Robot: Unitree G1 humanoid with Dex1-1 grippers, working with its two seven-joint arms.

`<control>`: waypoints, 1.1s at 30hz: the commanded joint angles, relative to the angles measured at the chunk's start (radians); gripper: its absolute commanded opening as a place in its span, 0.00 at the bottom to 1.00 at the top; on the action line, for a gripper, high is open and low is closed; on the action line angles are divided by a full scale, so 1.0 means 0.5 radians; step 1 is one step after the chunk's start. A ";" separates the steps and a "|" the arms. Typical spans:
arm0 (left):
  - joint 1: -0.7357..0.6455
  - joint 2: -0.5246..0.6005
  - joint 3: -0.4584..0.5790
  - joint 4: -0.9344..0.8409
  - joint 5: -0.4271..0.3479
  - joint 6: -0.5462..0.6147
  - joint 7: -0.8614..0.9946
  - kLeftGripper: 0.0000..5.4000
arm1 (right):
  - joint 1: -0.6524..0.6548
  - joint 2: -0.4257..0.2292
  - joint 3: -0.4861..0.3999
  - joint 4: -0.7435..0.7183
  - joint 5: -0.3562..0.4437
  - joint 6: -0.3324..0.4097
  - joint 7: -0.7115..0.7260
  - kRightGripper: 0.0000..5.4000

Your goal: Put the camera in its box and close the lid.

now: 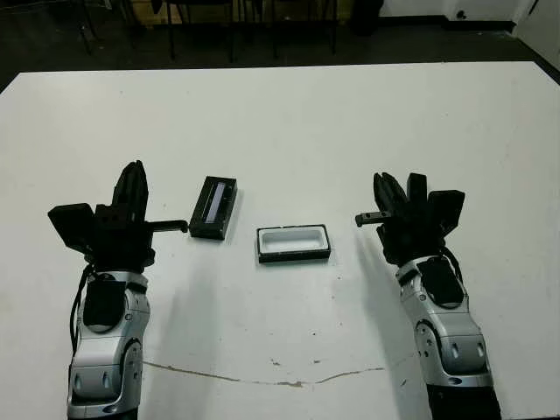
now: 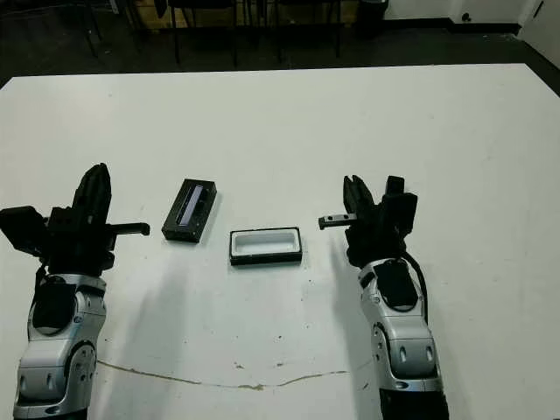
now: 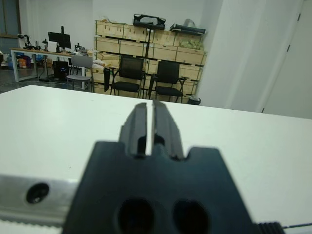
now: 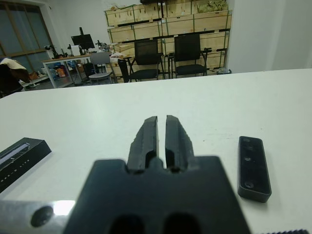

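You had nothing done yet: the box [image 1: 293, 243] sat empty, the lid [image 1: 213, 207] just beside it, the camera [image 4: 253, 168] on the table near your right claw [image 1: 398, 189]. That and your left claw [image 1: 133, 180] were closed, holding nothing.

Wooden crates [image 3: 146, 36] behind black chairs [image 3: 148, 78]

We see our left gripper [image 3: 150, 117] from behind, its two black fingers [image 3: 138, 124] pressed together with only a thin pale line between them. They point over the bare white table [image 3: 253, 141]. Beyond the table's far edge stand two black chairs [image 3: 146, 78], and behind these chairs a wall of wooden crates [image 3: 146, 44]. Far beside the crates is a desk with a monitor [image 3: 59, 40].
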 commanded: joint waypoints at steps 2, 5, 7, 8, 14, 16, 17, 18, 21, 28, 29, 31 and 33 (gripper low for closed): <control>0.022 0.016 0.001 0.031 0.007 0.021 0.002 0.00 | -0.016 0.003 -0.003 0.007 -0.001 0.031 -0.013 0.00; 0.024 0.011 -0.009 0.011 0.012 0.034 0.010 0.00 | -0.013 -0.001 0.006 0.004 -0.025 0.021 -0.022 0.00; 0.024 0.013 -0.012 0.007 0.011 0.037 0.008 0.00 | -0.012 0.008 0.008 -0.010 -0.025 0.044 -0.038 0.00; 0.026 0.012 -0.013 0.007 0.006 0.037 0.006 0.00 | -0.009 0.009 0.012 -0.020 -0.031 0.059 -0.047 0.00; 0.053 0.010 -0.019 0.001 0.007 0.016 0.005 0.00 | 0.006 0.003 0.020 -0.049 -0.071 0.031 -0.063 0.00; 0.059 0.005 -0.020 0.002 0.005 0.013 0.007 0.00 | 0.002 0.007 0.010 -0.053 -0.126 -0.035 -0.107 0.00; 0.060 0.004 -0.021 0.004 0.004 0.012 0.008 0.00 | -0.002 0.010 0.002 -0.055 -0.144 -0.057 -0.128 0.00; 0.062 0.002 -0.024 0.003 0.006 0.015 0.011 0.00 | -0.010 0.010 -0.008 -0.063 -0.177 -0.068 -0.165 0.00; 0.063 0.004 -0.030 0.010 0.015 0.009 0.011 0.00 | -0.055 -0.013 -0.032 -0.092 -0.331 -0.039 -0.298 0.00; 0.063 0.004 -0.043 0.032 0.037 -0.014 0.022 0.00 | -0.277 -0.133 -0.092 -0.032 -0.549 0.295 -0.391 0.17; 0.064 0.005 -0.044 0.032 0.037 -0.013 0.021 0.00 | -0.303 -0.131 -0.097 -0.015 -0.557 0.336 -0.397 0.20; 0.067 0.006 -0.044 0.036 0.032 -0.018 0.016 0.00 | -0.348 -0.127 -0.107 0.031 -0.560 0.396 -0.398 0.27; 0.070 0.002 -0.043 0.030 0.017 -0.007 0.013 0.00 | -0.388 -0.127 -0.117 0.086 -0.558 0.447 -0.396 0.33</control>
